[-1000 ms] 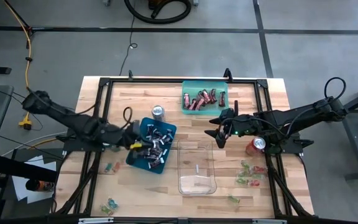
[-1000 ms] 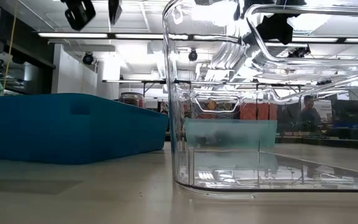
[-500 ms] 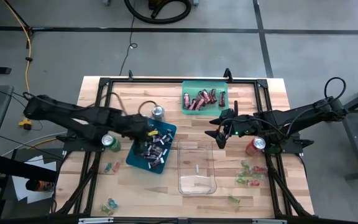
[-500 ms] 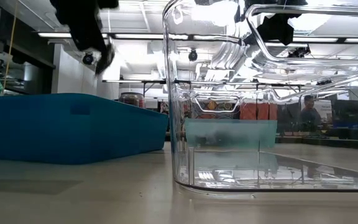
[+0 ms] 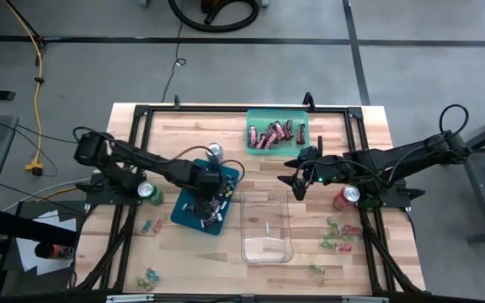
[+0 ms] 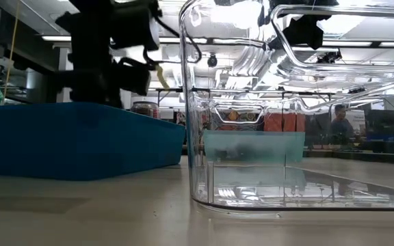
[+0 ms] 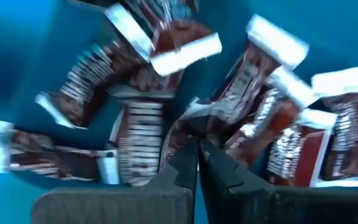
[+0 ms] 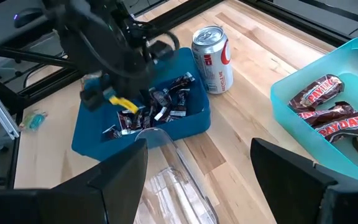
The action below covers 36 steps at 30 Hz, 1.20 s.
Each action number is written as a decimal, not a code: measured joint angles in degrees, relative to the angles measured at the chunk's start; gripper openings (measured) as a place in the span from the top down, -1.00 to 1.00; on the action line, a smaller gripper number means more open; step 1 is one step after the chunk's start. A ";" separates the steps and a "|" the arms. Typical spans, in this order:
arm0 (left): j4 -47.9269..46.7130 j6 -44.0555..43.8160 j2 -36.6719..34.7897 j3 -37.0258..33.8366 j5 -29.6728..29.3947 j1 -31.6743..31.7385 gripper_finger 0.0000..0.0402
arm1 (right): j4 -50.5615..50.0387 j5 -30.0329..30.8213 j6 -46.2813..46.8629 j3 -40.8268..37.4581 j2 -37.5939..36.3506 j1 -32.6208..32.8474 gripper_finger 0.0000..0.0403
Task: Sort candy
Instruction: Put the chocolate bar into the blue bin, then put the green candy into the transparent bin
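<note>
Left gripper found low over blue tray, fingers pressed nearly together above dark mini bars, nothing visibly held. Right gripper held above table between teal tray of red bars and clear bin, jaws spread, empty. Green sweets scattered near table edges.

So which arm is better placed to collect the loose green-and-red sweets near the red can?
Right, probably. The right claw hangs open over the table's right half, nearer the green-and-red sweets by the red can. The left claw is shut, down in the blue tray among the dark mini bars.
</note>
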 joint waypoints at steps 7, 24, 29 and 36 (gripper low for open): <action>0.02 0.27 1.14 0.04 1.07 0.00 0.90 | -0.10 0.00 0.00 0.00 0.00 0.00 -0.39; 0.42 -3.28 -16.88 7.56 1.09 0.37 0.05 | -0.56 -4.91 1.41 0.15 -1.13 0.00 -0.39; 17.21 -0.68 -25.81 6.73 -3.34 -0.29 0.04 | -7.84 -12.68 7.75 3.79 -1.67 1.11 -0.39; 31.14 1.77 -31.15 4.85 -6.79 -0.59 0.04 | -10.38 -25.90 24.50 3.83 -0.35 11.23 -0.39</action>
